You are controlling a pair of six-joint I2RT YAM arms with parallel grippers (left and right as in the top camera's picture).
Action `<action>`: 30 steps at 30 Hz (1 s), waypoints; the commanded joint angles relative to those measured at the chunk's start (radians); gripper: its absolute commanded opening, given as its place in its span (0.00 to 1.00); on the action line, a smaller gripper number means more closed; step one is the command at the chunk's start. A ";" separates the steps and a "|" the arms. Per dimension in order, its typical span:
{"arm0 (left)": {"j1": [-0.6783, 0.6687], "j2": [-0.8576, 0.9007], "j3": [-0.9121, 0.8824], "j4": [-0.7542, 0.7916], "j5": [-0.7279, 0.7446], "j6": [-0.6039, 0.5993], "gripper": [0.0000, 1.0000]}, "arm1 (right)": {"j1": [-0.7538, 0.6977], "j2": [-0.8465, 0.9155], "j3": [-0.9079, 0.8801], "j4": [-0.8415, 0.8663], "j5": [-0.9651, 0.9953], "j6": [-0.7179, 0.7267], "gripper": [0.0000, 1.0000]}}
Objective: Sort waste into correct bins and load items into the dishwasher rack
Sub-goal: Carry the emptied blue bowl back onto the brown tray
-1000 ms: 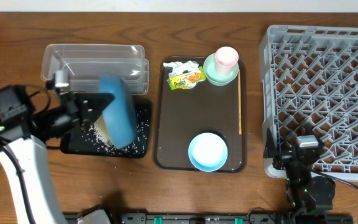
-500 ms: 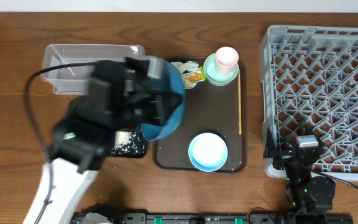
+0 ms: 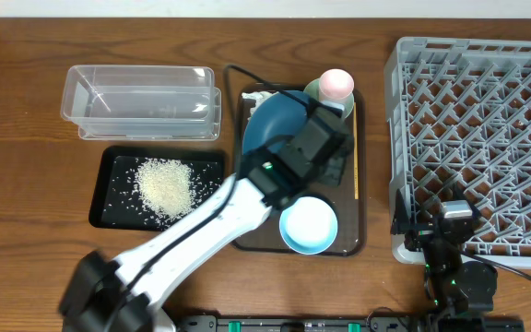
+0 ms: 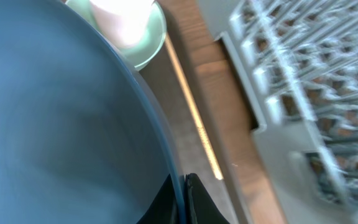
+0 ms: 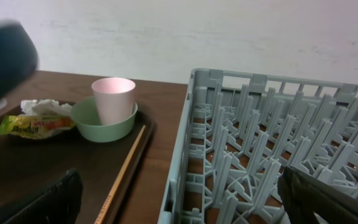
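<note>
One dark-blue bowl point(image 3: 273, 124) hung over the brown tray point(image 3: 243, 231); the left gripper point(image 4: 182, 196) pinched its rim. By the rack point(image 3: 487, 53), the right gripper point(image 3: 436, 224) gaped wide, empty.

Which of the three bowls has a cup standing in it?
The pale mint-green bowl, which holds the pink cup; the light-blue bowl sits empty and the dark-blue bowl holds no cup.
</note>
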 commanded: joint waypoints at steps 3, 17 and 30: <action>0.003 0.086 0.007 0.042 -0.090 0.024 0.07 | 0.009 -0.006 -0.002 -0.004 0.006 -0.013 0.99; -0.002 0.169 -0.002 0.042 -0.079 -0.018 0.10 | 0.009 -0.006 -0.002 -0.004 0.006 -0.013 0.99; -0.002 0.150 -0.005 0.037 -0.066 -0.018 0.25 | 0.009 -0.006 -0.002 -0.004 0.006 -0.013 0.99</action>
